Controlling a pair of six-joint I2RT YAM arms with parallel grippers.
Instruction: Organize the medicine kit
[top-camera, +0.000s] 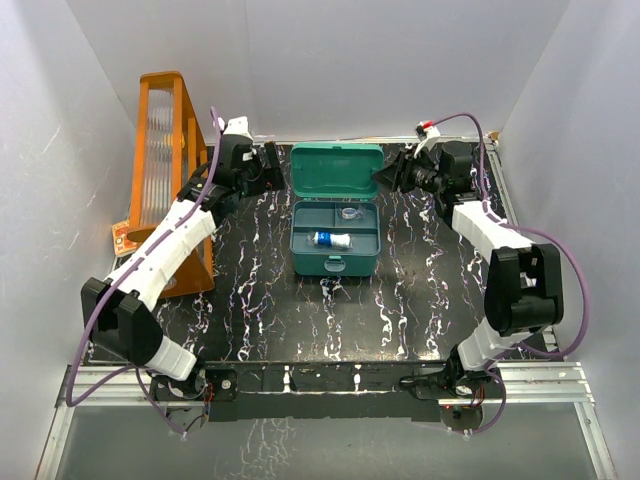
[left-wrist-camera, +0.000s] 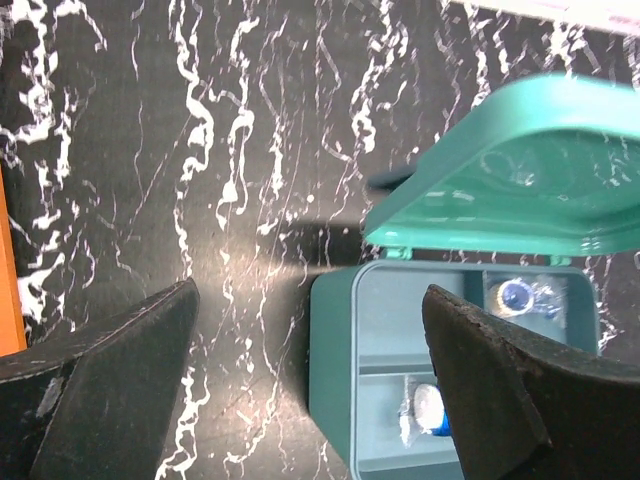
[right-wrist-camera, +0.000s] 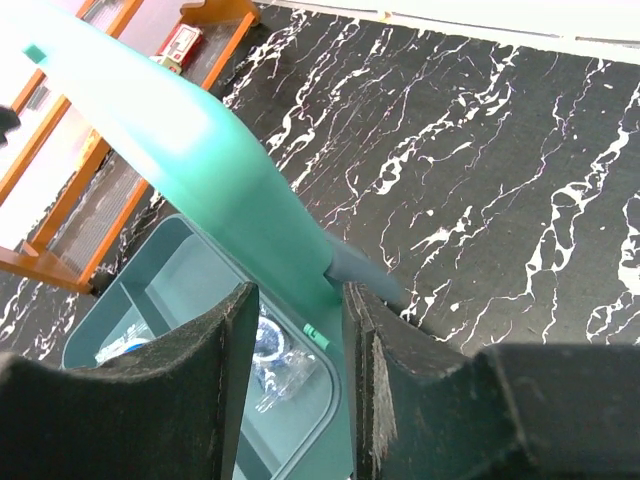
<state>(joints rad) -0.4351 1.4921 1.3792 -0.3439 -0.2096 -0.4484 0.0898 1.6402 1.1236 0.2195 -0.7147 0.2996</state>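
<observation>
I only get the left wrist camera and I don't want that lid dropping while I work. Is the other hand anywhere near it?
Observer: Yes. The right hand straddles the right edge of the lid of the medicine kit; the edge sits between its fingers. Whether they press it, I cannot tell.
Operator: And the orange strip at my left edge?
Observer: A tall orange rack, standing along the left side of the table.
Operator: How does the box fasten?
Observer: A small latch on its front wall, the side facing the arm bases.
</observation>
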